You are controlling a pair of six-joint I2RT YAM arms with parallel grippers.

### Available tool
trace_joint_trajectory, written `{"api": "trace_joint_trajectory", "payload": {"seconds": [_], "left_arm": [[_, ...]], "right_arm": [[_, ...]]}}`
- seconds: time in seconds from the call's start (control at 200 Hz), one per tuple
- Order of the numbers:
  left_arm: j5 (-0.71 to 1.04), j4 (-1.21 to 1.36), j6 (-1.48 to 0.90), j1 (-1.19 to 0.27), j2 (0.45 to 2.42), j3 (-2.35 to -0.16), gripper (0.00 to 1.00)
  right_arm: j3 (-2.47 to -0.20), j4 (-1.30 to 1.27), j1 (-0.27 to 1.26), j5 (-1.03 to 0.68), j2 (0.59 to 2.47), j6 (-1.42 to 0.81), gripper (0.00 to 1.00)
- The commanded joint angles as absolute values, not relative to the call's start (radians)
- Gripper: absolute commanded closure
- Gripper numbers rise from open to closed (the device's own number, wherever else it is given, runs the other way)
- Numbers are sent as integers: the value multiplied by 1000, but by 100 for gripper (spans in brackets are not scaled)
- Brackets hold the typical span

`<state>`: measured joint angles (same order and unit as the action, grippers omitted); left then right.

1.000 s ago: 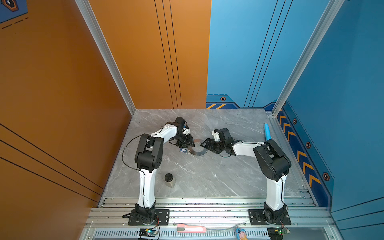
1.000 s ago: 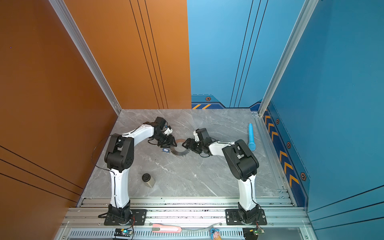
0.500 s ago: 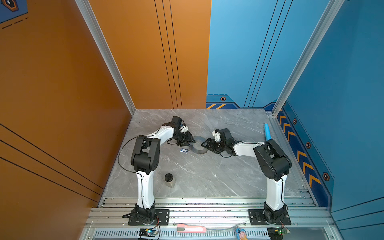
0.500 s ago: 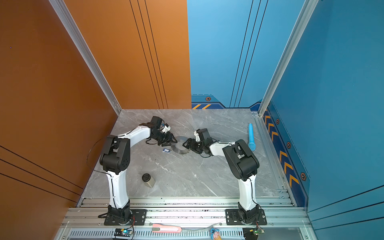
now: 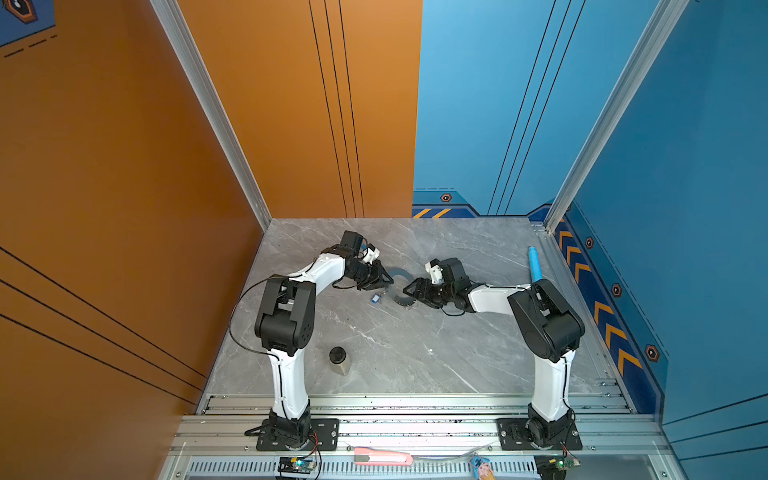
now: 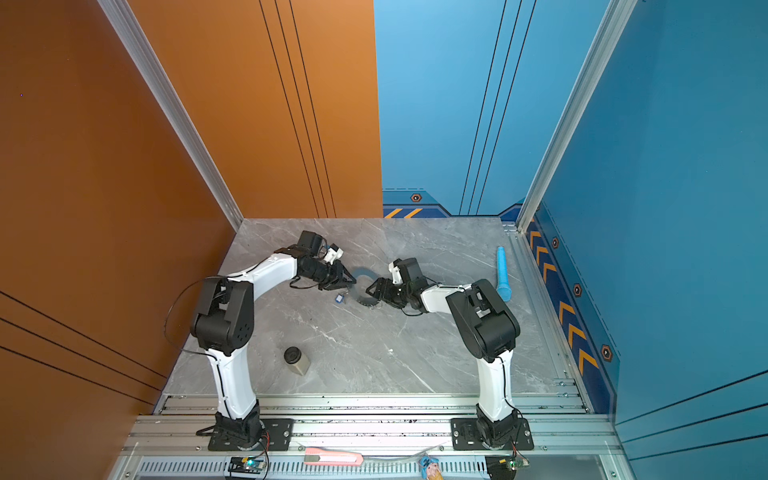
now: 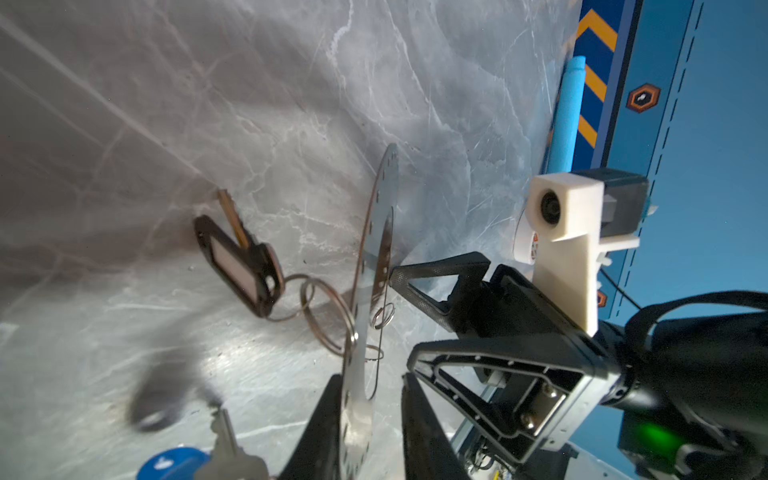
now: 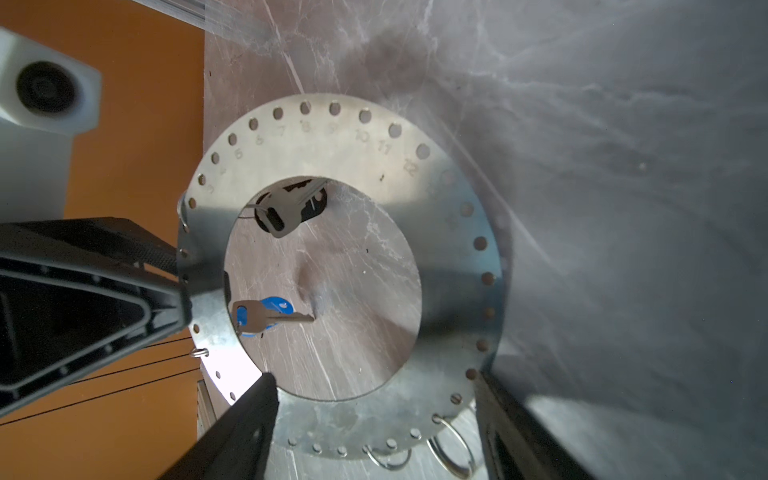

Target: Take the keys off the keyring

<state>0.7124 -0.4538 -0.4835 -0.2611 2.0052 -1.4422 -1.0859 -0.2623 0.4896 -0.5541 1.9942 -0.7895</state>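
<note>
While both arms lean in low from their bases at 7 and 5 o'clock on the near rail, elbows bent outward, the left arm [image 5: 286,316] points its wrist at 3 o'clock and the right arm [image 5: 544,320] answers at 9. They meet just past the middle of the tabletop [image 5: 415,357], toward 12. Between them stands the keyring [image 8: 453,195], up on edge! The right gripper [image 5: 409,291] has its jaws set wide, fingertips bracketing the flat band, one at the hole's edge and one at the outer rim. The left gripper [image 5: 387,281] straddles the opposite rim with jaws drawn narrow, yet the left wrist view shows a slit of gap beside one finger [image 7: 419,428], so no clamp there. The black key tag [image 7: 241,266] hangs from wire loops [image 7: 306,297] on the rim; the blue key tag [image 5: 376,298] sits at the ring's 7 o'clock, just beside it. Room? Bare marble runs toward 6 o'clock, with a small black-lidded jar [image 5: 338,360] at 7. A blue foam tube [image 5: 534,266] lies along the 3 o'clock edge, well apart from the grippers, and walls close off 9, 12 and 3.
</note>
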Motion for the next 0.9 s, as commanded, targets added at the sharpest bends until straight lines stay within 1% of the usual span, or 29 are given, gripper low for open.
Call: {"api": "trace_joint_trajectory", "payload": {"seconds": [0.0,0.03,0.08,0.16,0.3,0.445,0.571,0.711,0.896], "left_arm": [[741,-458,-467,-275,2042,-1439,86],[746,-460,-468,-275,2045,-1443,90],[749,-459,-471,-272,2041,-1447,93],[751,-463,-473,-261,2028,-1456,100],[770,-472,-489,-239,1993,-1483,100],[785,-514,-487,-223,1940,-1533,100],[813,-513,-519,-210,1884,-1563,100],[826,-513,-556,-212,1816,-1599,100],[848,-328,-733,-210,1722,-1597,100]], "right_arm": [[-1055,-209,483,-567,1972,-776,24],[-1055,-209,482,-568,1971,-779,24],[-1052,-210,479,-568,1967,-778,24],[-1047,-213,473,-571,1955,-777,24],[-1042,-206,446,-579,1910,-773,22],[-1017,-210,403,-598,1809,-778,18],[-994,-216,378,-620,1715,-799,18],[-972,-271,377,-634,1626,-874,18],[-978,-428,406,-631,1558,-1037,19]]}}
